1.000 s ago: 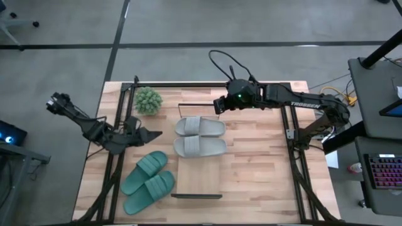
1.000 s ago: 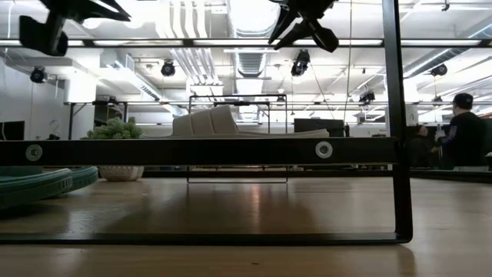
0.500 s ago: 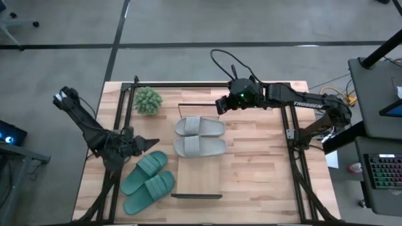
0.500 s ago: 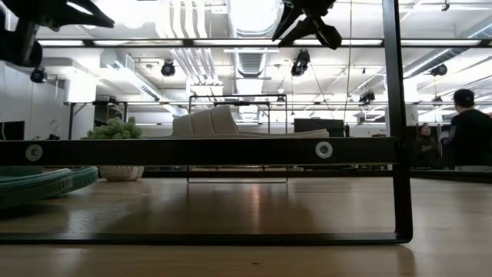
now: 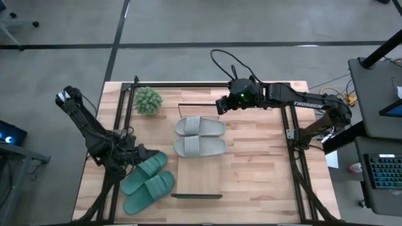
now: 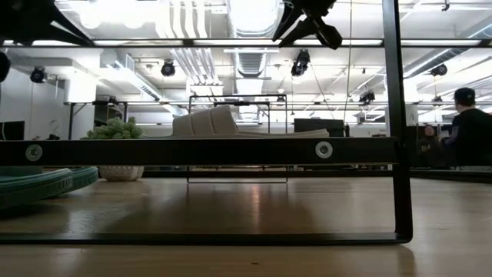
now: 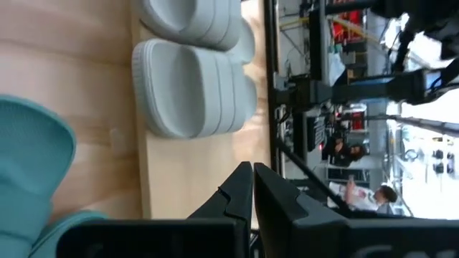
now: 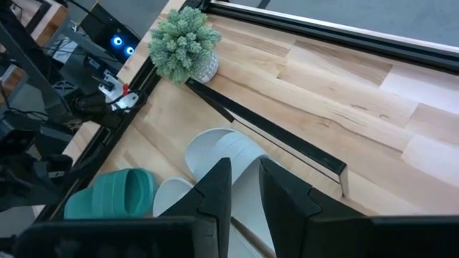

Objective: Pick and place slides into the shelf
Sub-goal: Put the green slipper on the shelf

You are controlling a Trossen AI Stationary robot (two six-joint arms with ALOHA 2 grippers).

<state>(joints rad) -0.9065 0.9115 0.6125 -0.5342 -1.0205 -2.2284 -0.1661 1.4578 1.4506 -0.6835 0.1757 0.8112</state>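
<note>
The two light grey slides [image 5: 200, 127] [image 5: 200, 148] lie side by side on their soles on the far half of the shelf [image 5: 200, 179], a light plank with black end frames. They also show in the left wrist view [image 7: 190, 89]. The teal-green pair [image 5: 146, 171] [image 5: 151, 191] rests on the tabletop left of the shelf. My left gripper [image 5: 149, 154] [image 7: 252, 172] hovers shut above the farther teal slide's end [image 7: 29, 165]. My right gripper [image 5: 217, 105] [image 8: 245, 175] hangs open, high over the shelf's far end [image 8: 287, 143].
A small potted plant [image 5: 148, 100] stands near the table's far left corner. A black metal frame [image 5: 207, 85] runs around the table and crosses the low view [image 6: 192, 151]. Bare plank lies on the shelf's near half. A person [image 6: 465, 131] stands in the room behind.
My left arm has swung toward the table's near edge, bringing its gripper from beside the grey slides to above the farther teal slide. The slides and the right arm have stayed put.
</note>
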